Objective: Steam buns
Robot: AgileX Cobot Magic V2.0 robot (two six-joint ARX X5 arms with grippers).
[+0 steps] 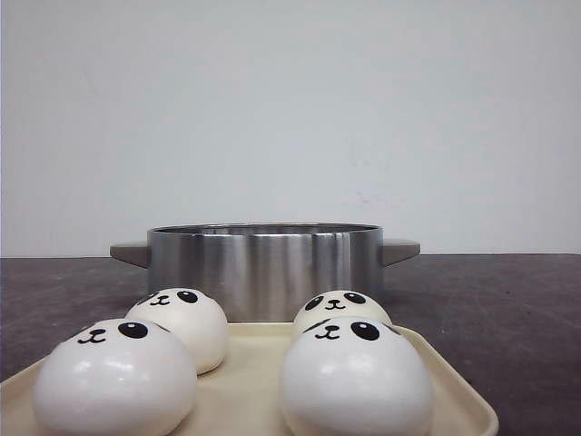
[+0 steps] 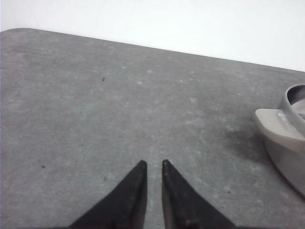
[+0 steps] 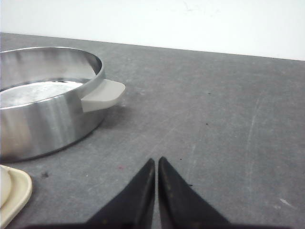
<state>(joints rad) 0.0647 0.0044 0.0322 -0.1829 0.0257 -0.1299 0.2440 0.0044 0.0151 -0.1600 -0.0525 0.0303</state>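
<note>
- No brand name, label or writing can be read on any item in the three views.
- The left hand point(image 2: 153, 164) hovers over bare grey worktop point(image 2: 119, 109), its two black fingers almost together with only a thin gap at the tips, holding nothing.
- The near left bun point(image 1: 115, 378) is a glossy white dome with black oval eyes, a small nose-mouth mark and dark ear patches.
- Behind it sits the far left bun point(image 1: 182, 322), with the same face.
- All four buns lie on a cream tray point(image 1: 245, 391) at the front of the worktop.
- A steel pot point(image 1: 263, 268) with grey side handles stands just behind the tray.
- The far right bun point(image 1: 340, 307) is partly hidden by the near right bun point(image 1: 356, 380), which it seems to touch.
- The right hand point(image 3: 157, 161) hangs over the worktop near the pot's handle, fingers together, holding nothing.
</note>
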